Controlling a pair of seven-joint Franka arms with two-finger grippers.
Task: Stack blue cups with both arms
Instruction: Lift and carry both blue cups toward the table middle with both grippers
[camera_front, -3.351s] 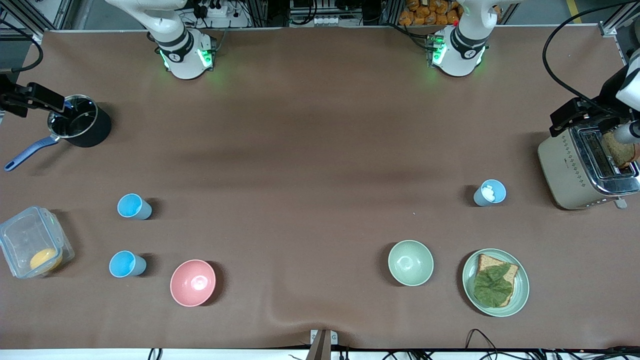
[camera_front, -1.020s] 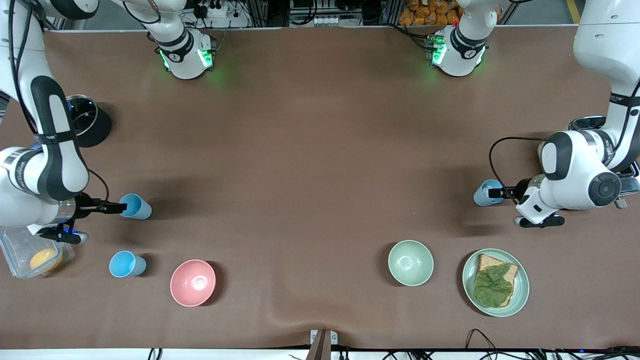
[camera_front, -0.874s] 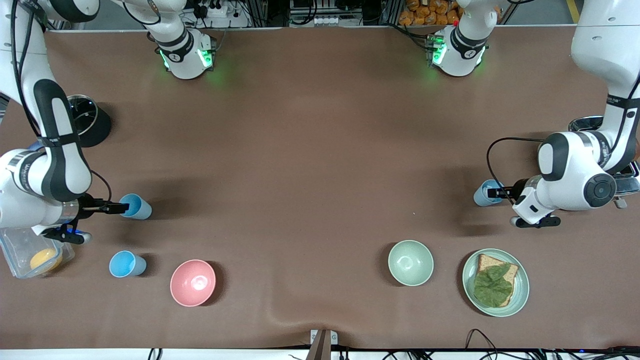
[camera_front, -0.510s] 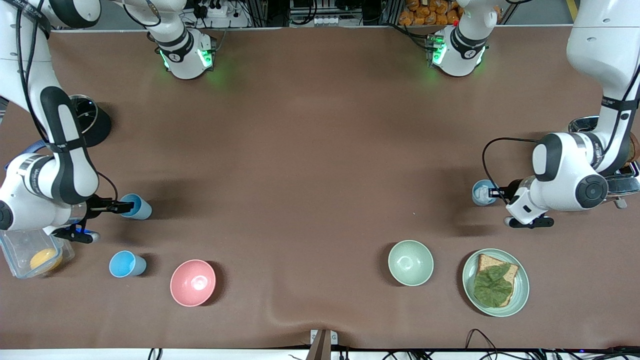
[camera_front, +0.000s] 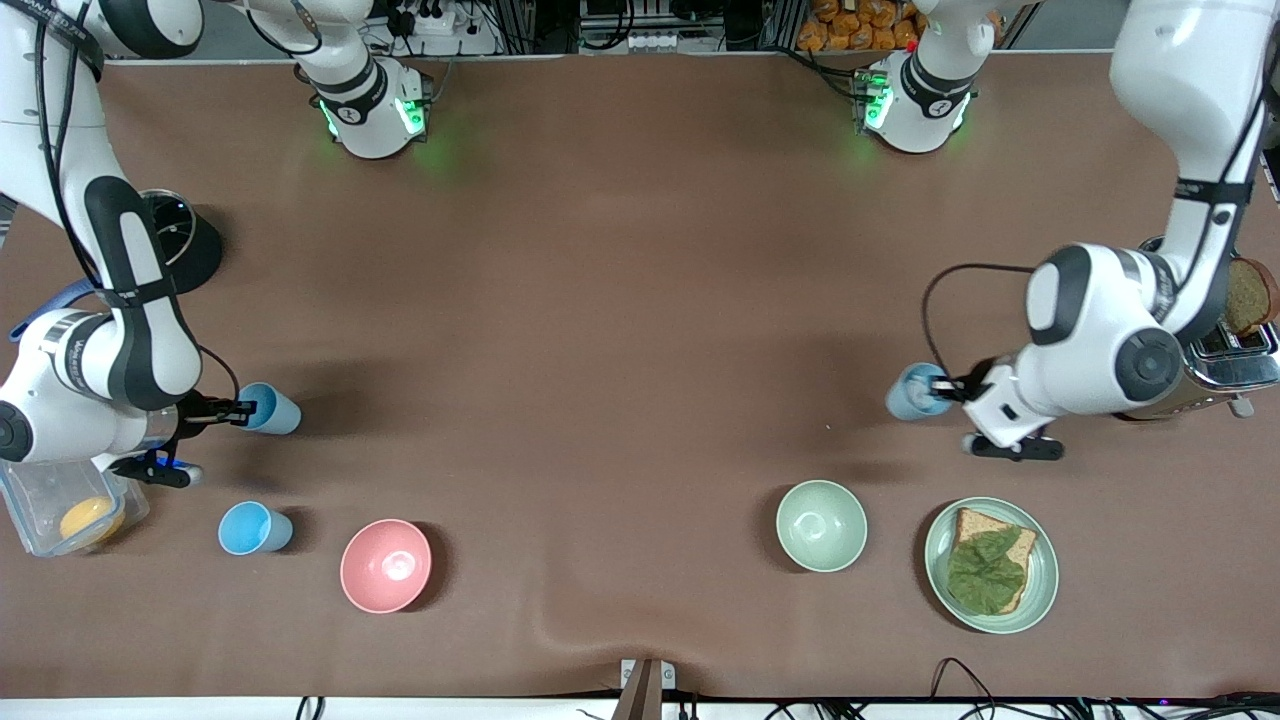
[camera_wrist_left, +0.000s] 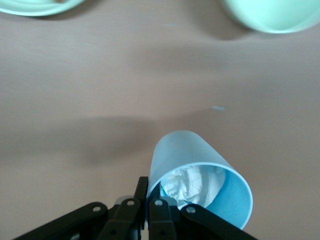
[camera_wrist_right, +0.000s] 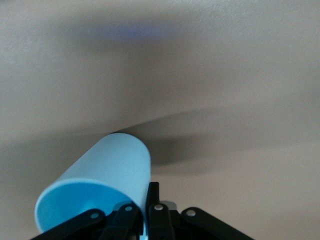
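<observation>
Front view, nearest row on the brown worktop (camera_front: 620, 330): a pale green plate (camera_front: 1043, 590) with bread and a leaf at the left arm's end, then a pale green bowl (camera_front: 821, 526), a pink bowl (camera_front: 385, 565) and one blue cup (camera_front: 254, 528) standing upright and untouched toward the right arm's end. A clear container (camera_front: 50, 495) holding an orange item sits at that end's edge, partly under the right arm.

Next row: the right hand (camera_front: 244, 409) is closed on the rim of a second blue cup (camera_front: 273, 410), one finger inside and one outside. The right wrist view shows this cup (camera_wrist_right: 97, 187) tilted, its shadow meeting it at the base end on the worktop; whether its base touches cannot be told.

Toward the left arm's end, the left hand (camera_front: 950, 392) is closed on the rim of the paler grey-blue cup (camera_front: 912, 391), gripped likewise. The left wrist view shows this cup (camera_wrist_left: 200, 185) leaning, with crumpled white material (camera_wrist_left: 192, 184) inside.

Farther from the camera: a toaster (camera_front: 1225, 365) with a bread slice, largely covered by the left arm, and a black saucepan (camera_front: 190, 245) with a blue handle, partly hidden by the right arm.
</observation>
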